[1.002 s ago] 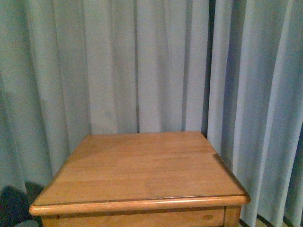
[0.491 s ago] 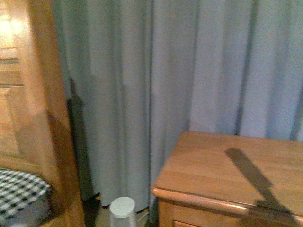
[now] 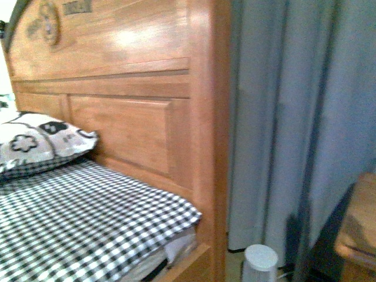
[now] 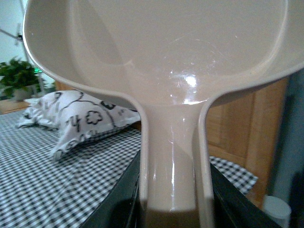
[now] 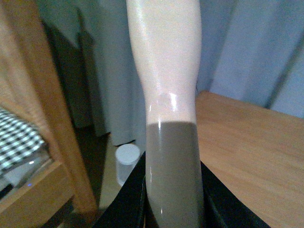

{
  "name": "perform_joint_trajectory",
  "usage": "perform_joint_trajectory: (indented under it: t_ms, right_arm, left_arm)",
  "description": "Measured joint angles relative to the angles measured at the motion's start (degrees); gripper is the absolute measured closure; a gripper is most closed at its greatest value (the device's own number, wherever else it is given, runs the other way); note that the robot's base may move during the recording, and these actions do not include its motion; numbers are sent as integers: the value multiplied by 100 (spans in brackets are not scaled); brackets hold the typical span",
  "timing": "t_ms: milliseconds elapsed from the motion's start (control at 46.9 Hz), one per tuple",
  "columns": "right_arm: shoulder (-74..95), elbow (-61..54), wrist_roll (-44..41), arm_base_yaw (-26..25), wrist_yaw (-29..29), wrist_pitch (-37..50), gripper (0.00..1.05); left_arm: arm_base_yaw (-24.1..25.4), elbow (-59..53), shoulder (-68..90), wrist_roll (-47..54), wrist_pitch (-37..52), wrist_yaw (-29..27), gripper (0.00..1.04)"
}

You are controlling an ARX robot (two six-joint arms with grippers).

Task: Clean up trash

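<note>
**Though no trash showed, both hands were loaded**

Because the small crumpled white paper wad appeared in none of the views, its place could not be told, and the step in hand looked like a search for it. The left hand (image 4: 173,211) was clamped on the stem of a pink-beige plastic dustpan (image 4: 180,57); the right hand (image 5: 173,209) was closed the same way round a pale rounded plastic handle (image 5: 164,71), whose working end was out of frame. To do this well, the pan wanted carrying level and clear of furniture while the body camera swept floor and bed for the wad. Ahead stood a wooden headboard (image 3: 135,88), a black-and-white checked bedsheet (image 3: 76,211) and a flower-patterned pillow (image 3: 41,144). A white round-lidded container (image 3: 259,261) sat on the floor in the gap between bed and wooden bedside surface (image 3: 358,229), before a grey-blue curtain (image 3: 294,117); that narrow gap would likely cramp both tools
</note>
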Motion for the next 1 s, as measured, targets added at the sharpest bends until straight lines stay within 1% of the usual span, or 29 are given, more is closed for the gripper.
perform_joint_trajectory:
  t_ms: [832,853,874,896,917,938,960,1002]
  right_arm:
    - [22,2,0,17,-57,0,85]
    - [20,2,0,15,-37,0,85]
    - [20,2,0,13,-15,0,85]
    - [17,2,2,9,-4,0,85]
    - [17,2,2,2,4,0,85]
    - [15,2,2,0,9,0,85]
    - [9,2,2,0,13,0,85]
    - [7,2,0,0,9,0,85]
  left_arm:
    - [15,-2,-28,-4,-2,-63,78]
    - [17,7,-20,-33,-46,-57,78]
    - [52,103,35,-81,-350,-42,78]
    - [131,258,122,-129,-791,42,78]
    - [334,584,365,-120,-1541,382,78]
    - [468,715,501,-50,-1808,636,78]
    - [813,949,822,66,-2210,1014,78]
    - [1290,1084,1305,328,-2269,1508,78]
